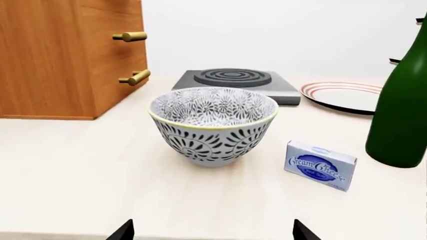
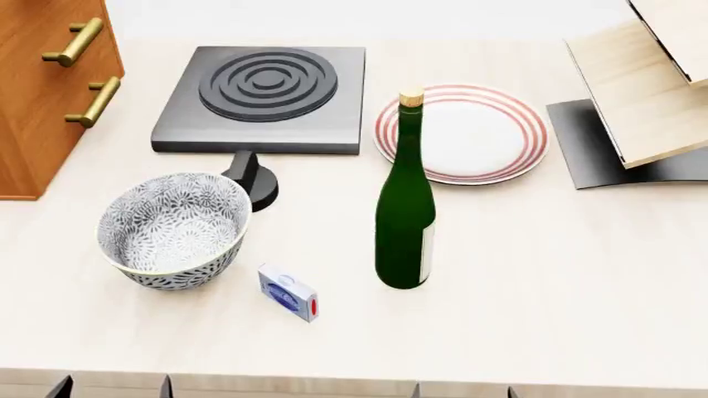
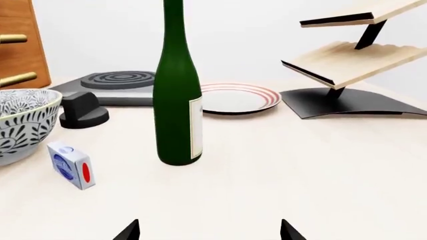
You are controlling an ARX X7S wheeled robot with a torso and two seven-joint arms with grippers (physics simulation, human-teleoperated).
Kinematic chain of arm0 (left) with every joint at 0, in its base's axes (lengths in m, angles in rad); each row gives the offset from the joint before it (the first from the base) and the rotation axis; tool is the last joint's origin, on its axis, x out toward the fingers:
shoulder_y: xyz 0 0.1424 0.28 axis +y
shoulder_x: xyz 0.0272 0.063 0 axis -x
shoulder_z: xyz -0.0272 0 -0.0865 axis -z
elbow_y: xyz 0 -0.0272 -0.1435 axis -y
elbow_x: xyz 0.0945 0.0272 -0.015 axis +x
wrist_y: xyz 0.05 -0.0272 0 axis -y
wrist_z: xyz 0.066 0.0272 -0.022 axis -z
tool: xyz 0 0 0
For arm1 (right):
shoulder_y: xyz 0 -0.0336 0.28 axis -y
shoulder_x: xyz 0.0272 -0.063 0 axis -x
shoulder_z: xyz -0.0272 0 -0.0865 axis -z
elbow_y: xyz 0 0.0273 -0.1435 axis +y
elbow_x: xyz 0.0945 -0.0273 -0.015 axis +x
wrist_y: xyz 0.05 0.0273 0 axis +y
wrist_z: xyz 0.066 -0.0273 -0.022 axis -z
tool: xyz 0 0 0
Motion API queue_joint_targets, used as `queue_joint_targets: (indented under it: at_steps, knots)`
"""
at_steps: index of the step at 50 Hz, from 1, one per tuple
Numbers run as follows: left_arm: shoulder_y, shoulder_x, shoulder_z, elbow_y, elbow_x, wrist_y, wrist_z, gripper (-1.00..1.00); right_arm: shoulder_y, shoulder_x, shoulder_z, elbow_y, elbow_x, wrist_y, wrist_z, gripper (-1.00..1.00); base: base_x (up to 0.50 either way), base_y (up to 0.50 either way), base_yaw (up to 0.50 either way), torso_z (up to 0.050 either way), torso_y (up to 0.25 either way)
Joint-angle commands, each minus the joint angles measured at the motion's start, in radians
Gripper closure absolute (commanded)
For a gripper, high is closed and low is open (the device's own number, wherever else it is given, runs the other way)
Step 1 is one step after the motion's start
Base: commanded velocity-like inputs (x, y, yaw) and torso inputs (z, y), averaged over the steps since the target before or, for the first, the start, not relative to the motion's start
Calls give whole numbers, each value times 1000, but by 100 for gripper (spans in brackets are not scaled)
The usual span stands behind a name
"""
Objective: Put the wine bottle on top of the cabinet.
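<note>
Plainly, the biggest thing in reach is the cabinet [image 2: 45, 91], its brass-handled drawers off to the far left beyond the left gripper [image 1: 212, 232], whose fingertips stand well apart with nothing between them. Next in size, the hob [image 2: 265, 95] and the striped plate [image 2: 470, 133] lie well ahead of both sets of fingers, and the pale slanted rack [image 3: 347, 65] sits ahead and right of the right fingers. The wine bottle [image 3: 177, 100] stands upright on the table [image 2: 553, 282], ahead of the right gripper [image 3: 208, 231] and slightly left of its centre line — apart from it, not yet held; those jaws are also spread wide. I judge the bottle heavy, rigid, smooth and breakable, and top-heavy when lifted, so the broad body around the label looks the safest place to clamp, not the slim neck. The patterned bowl [image 1: 213, 125] sits directly ahead of the left fingers, the cream cheese box [image 1: 320, 165] ahead and right of them. Both arms hang low at the near table edge — level, pointing forward.
</note>
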Motion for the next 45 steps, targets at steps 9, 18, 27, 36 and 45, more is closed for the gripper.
queue_joint_targets:
  at_steps: [9, 18, 27, 36, 45]
  knots:
    - [6, -24, 23, 7, -47, 15, -14, -100, 3, 25, -29, 4, 25, 0, 28, -100, 0, 0, 0, 0, 0]
    - [5, -38, 44, 6, -35, 20, -32, -100, 5, 34, -38, 7, 38, -2, 41, -100, 0, 0, 0, 0, 0]
    - [15, -51, 52, 35, -42, 10, -48, -100, -1, 42, -42, -10, 57, 0, 54, -100, 0, 0, 0, 0, 0]
    - [33, -68, 74, 134, -4, -29, -85, -100, -17, 55, -45, -107, 63, 36, 83, -100, 0, 0, 0, 0, 0]
    - [42, -81, 93, 240, 7, -73, -100, -100, -31, 75, -46, -231, 68, 83, 106, -100, 0, 0, 0, 0, 0]
